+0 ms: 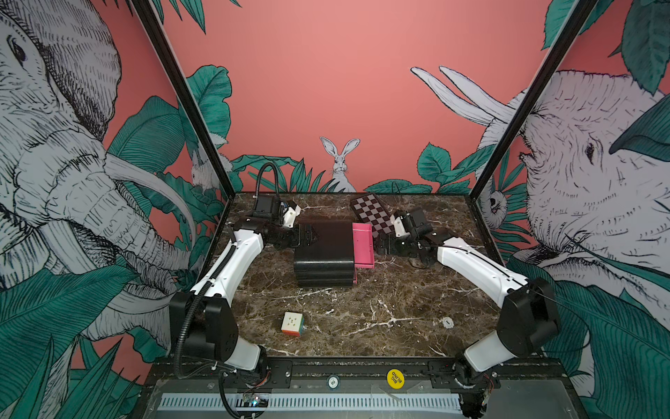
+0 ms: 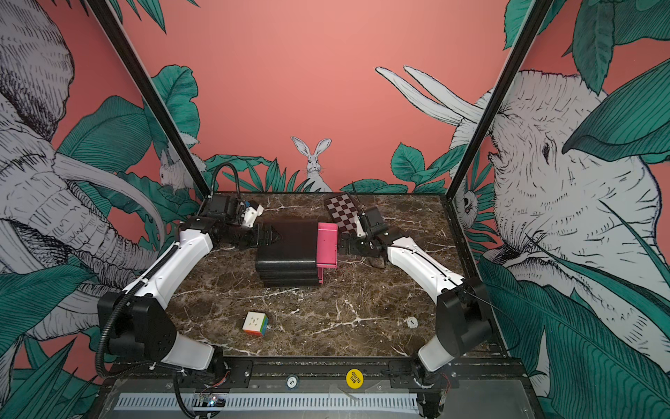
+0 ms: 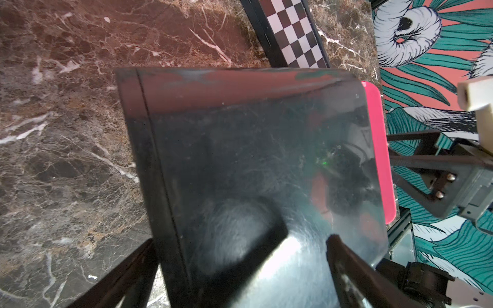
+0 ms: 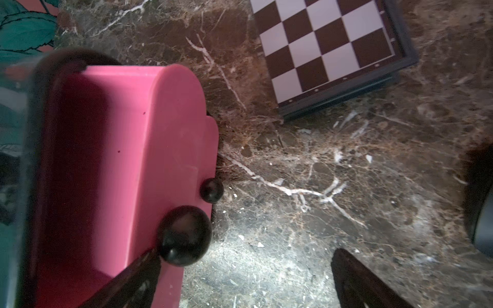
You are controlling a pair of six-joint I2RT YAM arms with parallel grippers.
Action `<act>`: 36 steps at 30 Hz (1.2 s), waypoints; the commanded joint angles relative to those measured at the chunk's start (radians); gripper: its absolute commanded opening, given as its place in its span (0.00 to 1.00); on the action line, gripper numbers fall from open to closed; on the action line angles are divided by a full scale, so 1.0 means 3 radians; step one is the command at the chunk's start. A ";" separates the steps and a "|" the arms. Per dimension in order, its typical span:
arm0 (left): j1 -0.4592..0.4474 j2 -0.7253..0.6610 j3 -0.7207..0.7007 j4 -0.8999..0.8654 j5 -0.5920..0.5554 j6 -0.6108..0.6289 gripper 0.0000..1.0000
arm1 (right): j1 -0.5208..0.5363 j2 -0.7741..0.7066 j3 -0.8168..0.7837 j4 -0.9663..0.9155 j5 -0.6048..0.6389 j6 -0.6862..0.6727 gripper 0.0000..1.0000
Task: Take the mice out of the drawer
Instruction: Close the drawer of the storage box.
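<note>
A black drawer cabinet [image 1: 324,250] [image 2: 286,246] stands mid-table. Its pink top drawer [image 1: 362,246] [image 4: 120,160] is pulled partly out toward the right. The stretch of drawer floor that shows is bare, and the mice are hidden or out of view. My left gripper [image 1: 308,235] [image 3: 240,242] is open at the cabinet's left end, one finger over the glossy top [image 3: 266,160] and the other past its edge. My right gripper [image 1: 380,246] [image 4: 240,280] is open just right of the drawer front. The drawer's black round knob [image 4: 184,234] sits right beside one finger [image 4: 133,282].
A folded chessboard [image 1: 373,214] [image 4: 328,48] lies behind the drawer, close to the right wrist. A multicoloured puzzle cube [image 1: 292,323] sits front left, and a small white disc [image 1: 448,322] front right. A lower drawer's knob [image 4: 211,190] shows below the top one.
</note>
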 commanded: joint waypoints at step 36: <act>-0.0195 -0.0025 0.1351 -0.0712 -0.0682 0.0186 0.99 | -0.0258 -0.0253 -0.0216 0.0304 0.0144 0.0386 0.99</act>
